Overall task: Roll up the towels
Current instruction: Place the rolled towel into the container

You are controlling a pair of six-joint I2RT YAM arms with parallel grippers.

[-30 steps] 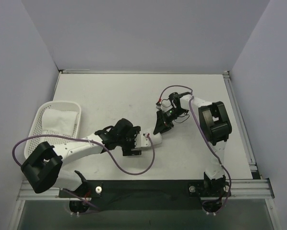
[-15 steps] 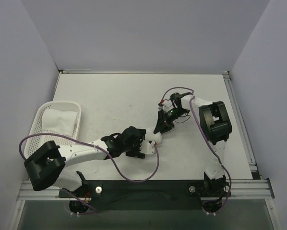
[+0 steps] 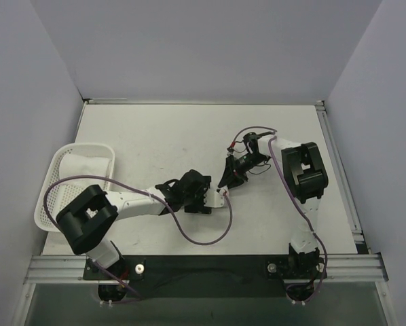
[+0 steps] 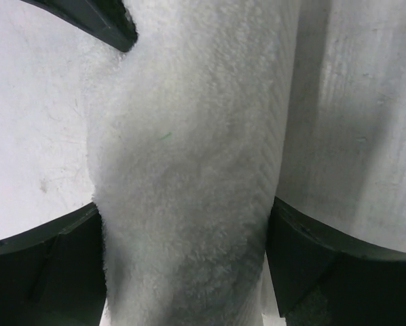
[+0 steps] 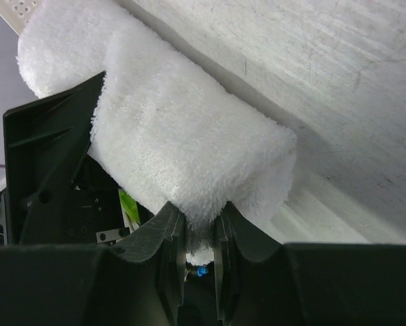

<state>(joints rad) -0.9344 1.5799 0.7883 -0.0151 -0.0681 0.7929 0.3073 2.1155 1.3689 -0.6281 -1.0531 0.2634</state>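
1. From above, the rolled towel (image 3: 220, 195) lies mid-table (image 3: 162, 136), mostly hidden between the left claw (image 3: 206, 200) and the right claw (image 3: 225, 185). A second towel (image 3: 87, 168) sits in the basket (image 3: 53, 170) at the left edge.
2. Only the left wrist view shows the left claw spread wide, its fingers (image 4: 47, 272) against both sides of the roll. Whether they squeeze it, I cannot tell.
3. Only the right wrist view shows the right claw nearly closed, pinching a fold of the roll's end.
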